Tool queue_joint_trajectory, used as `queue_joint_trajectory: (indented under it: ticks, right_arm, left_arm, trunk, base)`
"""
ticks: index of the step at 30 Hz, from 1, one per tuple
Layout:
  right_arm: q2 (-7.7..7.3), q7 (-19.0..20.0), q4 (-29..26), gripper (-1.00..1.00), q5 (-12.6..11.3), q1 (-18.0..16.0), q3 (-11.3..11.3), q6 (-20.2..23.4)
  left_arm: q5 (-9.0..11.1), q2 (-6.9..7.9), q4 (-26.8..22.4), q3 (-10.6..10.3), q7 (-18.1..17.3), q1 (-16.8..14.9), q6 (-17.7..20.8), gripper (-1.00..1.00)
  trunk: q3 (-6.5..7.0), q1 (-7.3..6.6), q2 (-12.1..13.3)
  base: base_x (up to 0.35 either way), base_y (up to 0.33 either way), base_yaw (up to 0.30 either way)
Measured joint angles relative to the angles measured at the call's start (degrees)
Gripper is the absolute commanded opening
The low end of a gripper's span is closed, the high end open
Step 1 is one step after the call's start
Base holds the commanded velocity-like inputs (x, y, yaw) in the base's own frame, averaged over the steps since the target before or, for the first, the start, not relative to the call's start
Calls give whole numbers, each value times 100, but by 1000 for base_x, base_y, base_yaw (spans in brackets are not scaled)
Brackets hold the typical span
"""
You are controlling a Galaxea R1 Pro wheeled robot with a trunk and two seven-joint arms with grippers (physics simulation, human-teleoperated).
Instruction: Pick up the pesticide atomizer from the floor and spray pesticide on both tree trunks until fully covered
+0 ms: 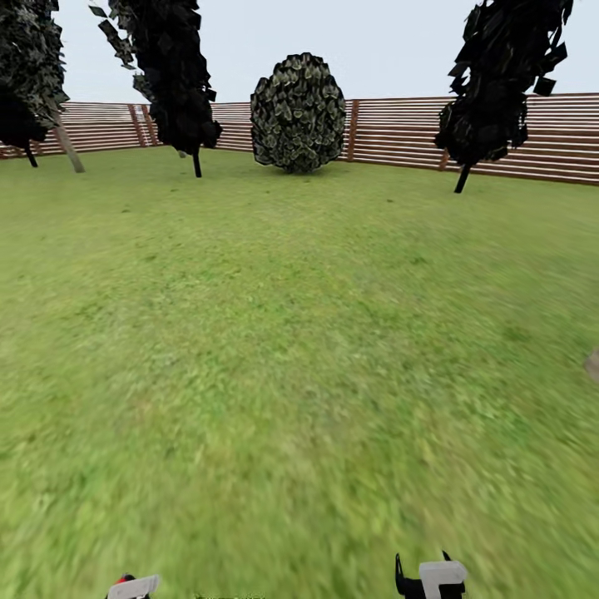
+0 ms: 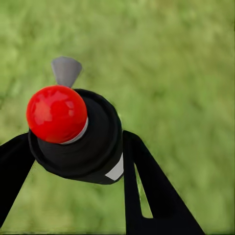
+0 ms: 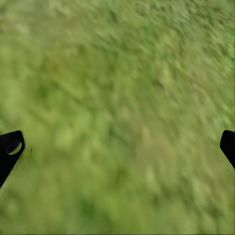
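— Grass (image 1: 274, 358) fills nearly the whole head view, blurry green lawn running up to a brown slatted fence (image 1: 399, 131) across the upper part of the frame under a pale sky. What stands along it?

— Dark, near-black narrow trees: one at upper left center (image 1: 170, 71), one at the upper right (image 1: 499, 79), and another cut off by the left edge (image 1: 29, 75). A round dark-leaved bush (image 1: 298, 112) sits at top center against the fence. A thin pale trunk (image 1: 70, 148) leans at the far upper left. At the right edge, mid-height, a sliver of grey stone (image 1: 593, 364) peeks in.

— And the atomizer?

— In the left wrist view the pesticide atomizer (image 2: 83, 142) sits center-left of the frame: a black rounded body with a glossy red cap and a grey nozzle piece above it. The left gripper (image 2: 73, 152) is closed around it, its black fingers (image 2: 147, 181) pressed to either side of the body, with grass behind.

— The right one?

— The right gripper (image 3: 120, 147) is spread wide, holding nothing; one black fingertip shows at the left edge and one at the right edge of the right wrist view, blurred lawn between them. In the head view, white-and-black parts of both arms poke up at the bottom edge, the left gripper's at lower left, with a spot of red beside it, and the right's at lower right.
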Motion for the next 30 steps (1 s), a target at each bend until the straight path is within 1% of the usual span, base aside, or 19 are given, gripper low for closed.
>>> queue_joint_trajectory:
  ticks: [9, 21, 24, 30]
  right_arm:
    - [0, 0, 0, 100, 0, 0, 0, 0]
    - [0, 0, 0, 100, 0, 1, 1, 0]
    - [0, 2, 0, 100, 0, 0, 0, 0]
    - [0, 0, 0, 100, 0, 2, 0, 0]
  left_arm:
    - [0, 0, 0, -1, 0, 0, 0, -100]
    - [1, 0, 0, 1, 0, 0, 0, -100]
    - [1, 0, 0, 1, 0, 0, 0, -100]
    - [0, 0, 0, 0, 1, 0, 0, -100]
  trunk:
    - [0, 0, 0]
    - [0, 0, 0]
    - [0, 0, 0]
    - [0, 0, 0]
  base:
    - [-14, 13, 279]
    - [-215, 222, 279]
    - [-39, 160, 279]
    - [-2, 10, 279]
